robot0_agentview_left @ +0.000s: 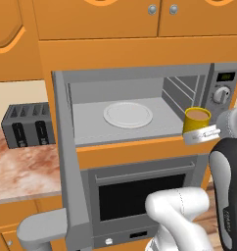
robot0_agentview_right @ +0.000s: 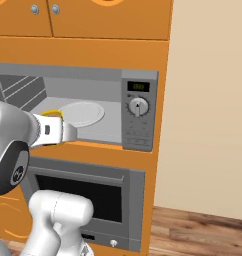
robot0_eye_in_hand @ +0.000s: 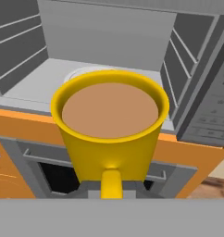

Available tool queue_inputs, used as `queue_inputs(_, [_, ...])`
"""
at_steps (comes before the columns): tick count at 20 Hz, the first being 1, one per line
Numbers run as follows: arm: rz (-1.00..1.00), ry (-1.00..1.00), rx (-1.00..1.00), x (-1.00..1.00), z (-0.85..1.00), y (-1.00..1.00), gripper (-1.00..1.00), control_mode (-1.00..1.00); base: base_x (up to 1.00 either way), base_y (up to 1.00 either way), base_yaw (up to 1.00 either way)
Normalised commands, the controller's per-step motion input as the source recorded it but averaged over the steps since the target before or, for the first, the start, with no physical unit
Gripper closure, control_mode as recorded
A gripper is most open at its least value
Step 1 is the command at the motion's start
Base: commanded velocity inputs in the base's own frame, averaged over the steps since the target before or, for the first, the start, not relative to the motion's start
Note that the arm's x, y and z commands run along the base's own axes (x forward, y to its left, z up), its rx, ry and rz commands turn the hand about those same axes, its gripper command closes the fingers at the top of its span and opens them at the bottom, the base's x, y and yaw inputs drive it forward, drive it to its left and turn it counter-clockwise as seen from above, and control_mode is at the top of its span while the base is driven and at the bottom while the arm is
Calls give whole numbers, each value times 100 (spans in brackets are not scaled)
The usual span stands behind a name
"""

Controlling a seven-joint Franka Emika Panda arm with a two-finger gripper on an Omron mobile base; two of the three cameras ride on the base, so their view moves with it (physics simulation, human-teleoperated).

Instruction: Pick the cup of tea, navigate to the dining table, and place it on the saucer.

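cup (robot0_eye_in_hand: 109, 134) held level in front of the open microwave (robot0_agentview_left: 140, 78), right of its plate (robot0_agentview_left: 128, 114); gripper (robot0_agentview_left: 201, 136) pinches the handle; tea near the rim, so back away slowly, upright, clear of the door (robot0_agentview_left: 66, 162).

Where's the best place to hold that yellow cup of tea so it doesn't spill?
By the handle side, coming in level from the front of the microwave. The cup of tea is upright and filled nearly to the rim, and in the hand view its handle points straight back at the gripper. The gripper is already shut on it there, outside the microwave's opening.
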Motion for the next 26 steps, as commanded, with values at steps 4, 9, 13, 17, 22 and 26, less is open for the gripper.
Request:
queue_inputs(4, [0,0,0,0,0,0,100,-100,0,0,0])
queue_inputs(9, [0,0,0,0,0,0,100,100,-25,0,0])
queue_inputs(13, [0,0,0,0,0,0,100,100,-100,-1,-12])
queue_inputs(17, [0,0,0,0,0,0,100,100,-99,-30,-3])
queue_inputs(22, [0,0,0,0,0,0,100,100,-43,-50,34])
queue_inputs(26, [0,0,0,0,0,0,100,100,-8,-44,48])
